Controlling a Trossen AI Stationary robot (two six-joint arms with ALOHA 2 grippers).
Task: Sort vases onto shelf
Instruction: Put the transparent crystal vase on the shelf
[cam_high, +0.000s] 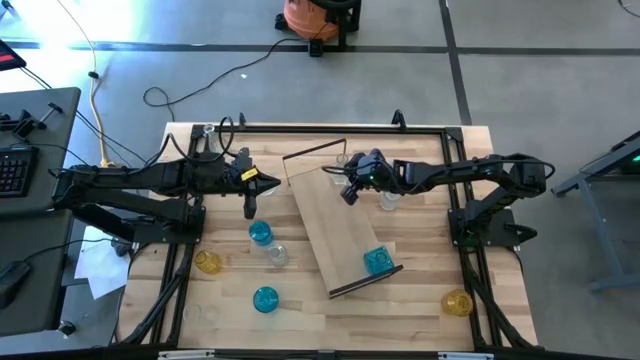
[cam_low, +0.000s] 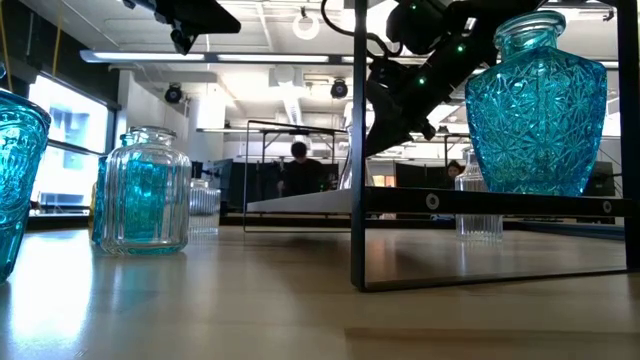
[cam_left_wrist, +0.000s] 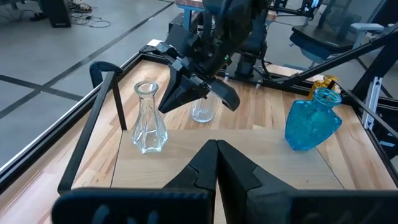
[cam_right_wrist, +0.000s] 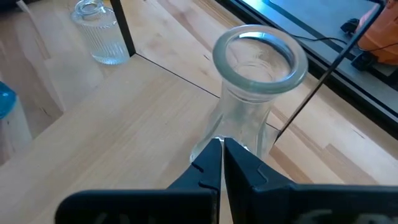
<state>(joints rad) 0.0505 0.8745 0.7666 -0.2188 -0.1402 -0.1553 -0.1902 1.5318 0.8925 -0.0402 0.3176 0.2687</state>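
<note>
From table height, a cut-glass blue vase (cam_low: 537, 100) stood on the shelf (cam_low: 480, 200), whose thin dark frame (cam_low: 357, 150) rose just to its left. Nearer on the tabletop (cam_low: 300, 300) a ribbed blue-tinted jar (cam_low: 146, 190) stood beside another blue vase (cam_low: 20, 180) cut by the edge. My dark arm (cam_low: 420, 70) hung above the shelf, and a person (cam_low: 298, 170) showed far behind.

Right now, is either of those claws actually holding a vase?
No. Both the left gripper and the right gripper are shut on nothing; the right one hovers by a clear vase on the shelf.
</note>
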